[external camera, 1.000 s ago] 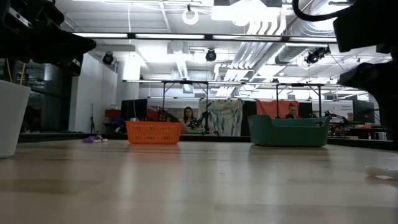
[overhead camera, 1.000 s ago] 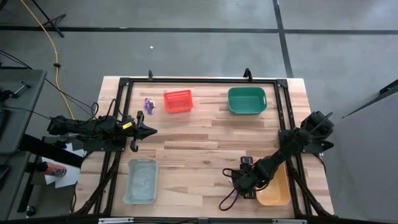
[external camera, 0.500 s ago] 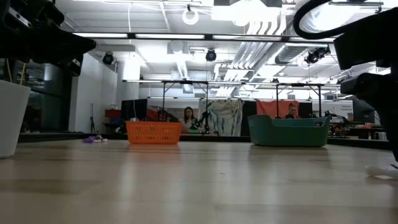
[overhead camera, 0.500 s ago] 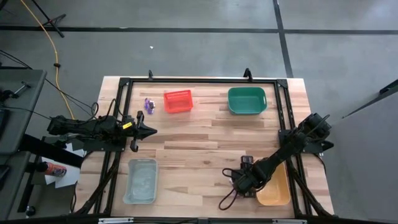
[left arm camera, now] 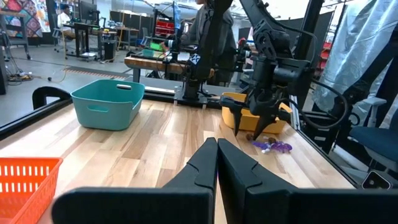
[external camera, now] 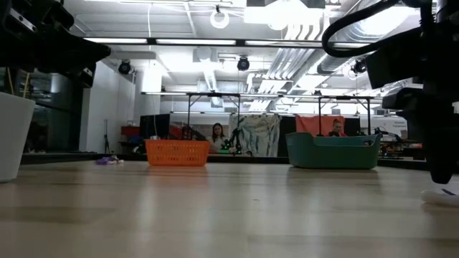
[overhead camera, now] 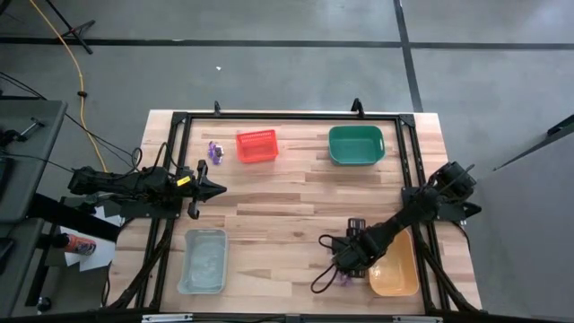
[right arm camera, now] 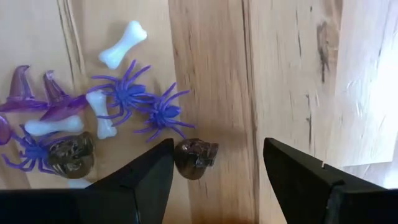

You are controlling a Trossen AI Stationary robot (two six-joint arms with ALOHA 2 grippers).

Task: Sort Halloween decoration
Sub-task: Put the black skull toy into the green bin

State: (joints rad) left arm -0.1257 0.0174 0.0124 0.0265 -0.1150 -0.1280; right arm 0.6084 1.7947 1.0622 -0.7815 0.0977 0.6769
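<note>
Here the right claw (overhead camera: 344,274) hangs low over the tabletop (overhead camera: 296,202) near its front edge, just beside the orange bin (overhead camera: 395,271), with its fingers (right arm camera: 134,180) spread apart and holding nothing. Directly beneath it lies a heap of Halloween decoration: purple spiders (right arm camera: 163,114), two purple witch hats (right arm camera: 37,96), white bones (right arm camera: 123,44) and two dark skulls. One dark skull (right arm camera: 195,157) sits in the gap between the spread fingers, close to one of them, though contact cannot be judged; the second skull (right arm camera: 71,154) lies farther into the heap, touching a spider and a bone. The nearest spider lies just beside the first skull, crowding that side of it, while bare wood lies on the skull's other side.

The left claw (overhead camera: 215,189) rests at the left side of the tabletop, well apart from the heap, its fingers (left arm camera: 202,167) pressed together on nothing. A second small purple cluster (overhead camera: 214,150) lies beside the red basket (overhead camera: 256,145) at the far edge. The green bin (overhead camera: 356,144) stands at the far right, and the clear bin (overhead camera: 203,260) at the near left. In the low view, two people (external camera: 216,132) appear in the room beyond the tabletop.
</note>
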